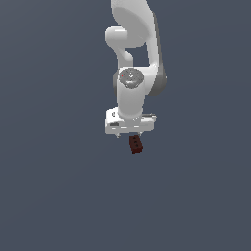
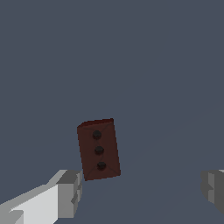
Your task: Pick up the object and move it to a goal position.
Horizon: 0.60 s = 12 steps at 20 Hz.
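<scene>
Small dark red-brown blocky brick with three dark studs lying on grey floor, just below white gripper head. Fingers spread wide, empty. Brick off-centre, nearer one finger; long axis crosswise to closing line, narrow width facing pads.

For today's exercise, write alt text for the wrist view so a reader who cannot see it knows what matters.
A small dark red-brown brick with three dark round marks along its top face lies on a plain grey-blue surface. Two grey fingertips of the open gripper stand wide apart, not touching the brick.
</scene>
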{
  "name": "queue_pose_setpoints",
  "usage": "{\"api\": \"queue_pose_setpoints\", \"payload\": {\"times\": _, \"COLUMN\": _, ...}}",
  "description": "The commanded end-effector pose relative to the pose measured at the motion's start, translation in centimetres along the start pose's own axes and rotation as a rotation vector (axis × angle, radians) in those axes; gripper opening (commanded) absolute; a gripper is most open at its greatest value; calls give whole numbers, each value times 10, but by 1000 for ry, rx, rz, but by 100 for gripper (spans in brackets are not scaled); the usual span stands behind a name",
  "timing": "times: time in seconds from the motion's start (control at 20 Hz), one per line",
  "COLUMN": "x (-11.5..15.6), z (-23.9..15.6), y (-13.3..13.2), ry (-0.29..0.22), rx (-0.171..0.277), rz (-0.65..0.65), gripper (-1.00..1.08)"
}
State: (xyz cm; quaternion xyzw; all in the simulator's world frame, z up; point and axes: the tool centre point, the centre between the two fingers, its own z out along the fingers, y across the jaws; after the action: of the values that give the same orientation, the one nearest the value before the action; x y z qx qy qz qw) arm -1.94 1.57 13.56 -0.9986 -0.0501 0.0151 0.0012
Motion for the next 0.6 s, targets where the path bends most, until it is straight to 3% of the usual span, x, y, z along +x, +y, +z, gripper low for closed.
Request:
{"api": "queue_pose_setpoints", "payload": {"times": 0.0, "x": -1, "z": 11, "y": -7, "ry": 5, "rx": -2, "rz": -24, "gripper": 100}}
{"api": "queue_pose_setpoints", "payload": {"times": 0.55, "x": -7, "z": 55, "y": -36, "ry": 28, "rx": -6, "rz": -129, "gripper": 100}}
